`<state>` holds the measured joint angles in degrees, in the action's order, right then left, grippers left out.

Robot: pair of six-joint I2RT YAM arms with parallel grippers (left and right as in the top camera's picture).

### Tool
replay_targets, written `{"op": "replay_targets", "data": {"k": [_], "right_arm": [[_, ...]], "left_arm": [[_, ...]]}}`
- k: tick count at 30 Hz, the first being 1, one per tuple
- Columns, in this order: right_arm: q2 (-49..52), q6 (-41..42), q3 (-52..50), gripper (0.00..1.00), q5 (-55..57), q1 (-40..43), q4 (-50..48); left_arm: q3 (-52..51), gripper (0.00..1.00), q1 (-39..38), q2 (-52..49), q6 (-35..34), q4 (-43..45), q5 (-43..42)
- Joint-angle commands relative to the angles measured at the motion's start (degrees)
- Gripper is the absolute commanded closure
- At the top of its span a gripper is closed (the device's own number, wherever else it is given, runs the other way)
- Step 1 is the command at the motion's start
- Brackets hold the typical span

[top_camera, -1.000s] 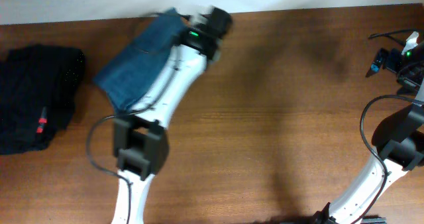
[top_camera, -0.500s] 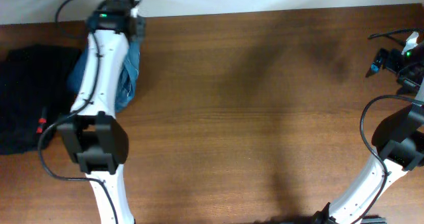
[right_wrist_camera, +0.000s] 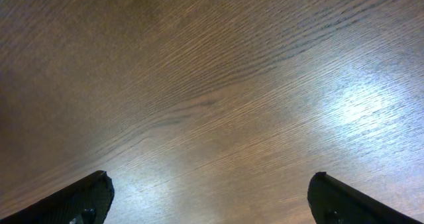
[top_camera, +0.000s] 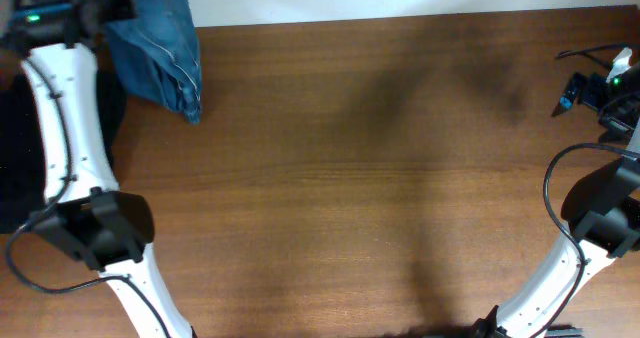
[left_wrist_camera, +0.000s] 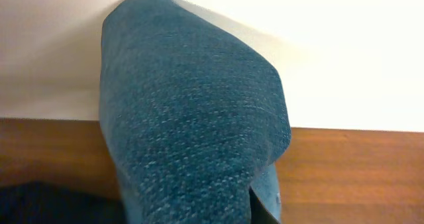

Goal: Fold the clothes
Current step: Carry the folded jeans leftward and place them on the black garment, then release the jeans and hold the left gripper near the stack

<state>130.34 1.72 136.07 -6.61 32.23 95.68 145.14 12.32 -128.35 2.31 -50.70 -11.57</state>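
The wooden desk (top_camera: 380,178) was bare over most of its surface. The blue denim jeans (top_camera: 158,43) were at its far left corner. They were already gathered into a compact, folded bundle, and no long leg was spread out on the wood. The bundle was lifted and not lying flat. Its upper part reached past the back edge of the desk, and in the left wrist view the denim (left_wrist_camera: 192,118) hung close in front of the camera. A black garment (top_camera: 12,158) lay at the left edge, near the jeans and mostly behind the left arm.

The left hand (top_camera: 108,6) was right at the bundle. Its fingers were hidden by the cloth, but it seemed to be closed on the jeans and carrying them. The right hand (right_wrist_camera: 209,181) was far away at the right side, spread wide and holding nothing.

By my judgement the folding itself was nearly finished. What remained was to put the bundle down neatly, probably on top of the black garment, and to release it.
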Motion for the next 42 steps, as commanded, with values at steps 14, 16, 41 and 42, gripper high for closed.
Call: {"op": "replay_targets", "data": {"k": [14, 16, 41, 42], "right_arm": [[-2.47, 0.5, -0.17, 0.01, -0.48, 0.33, -0.15], [-2.47, 0.5, -0.17, 0.02, -0.48, 0.33, -0.15], [-2.47, 0.5, -0.17, 0.01, -0.46, 0.33, -0.15], [-2.47, 0.5, -0.17, 0.01, -0.48, 0.31, -0.15]], "left_arm": [[2.82, 1.0, 18.08, 3.67, -0.15, -10.36, -1.09], [2.82, 1.0, 19.67, 3.67, -0.17, -13.68, -0.81], [-0.96, 1.0, 35.32, 5.35, -15.17, -26.88, 15.91], [-1.53, 0.98, 35.5, 5.35, -15.17, -26.67, 15.89]]}}
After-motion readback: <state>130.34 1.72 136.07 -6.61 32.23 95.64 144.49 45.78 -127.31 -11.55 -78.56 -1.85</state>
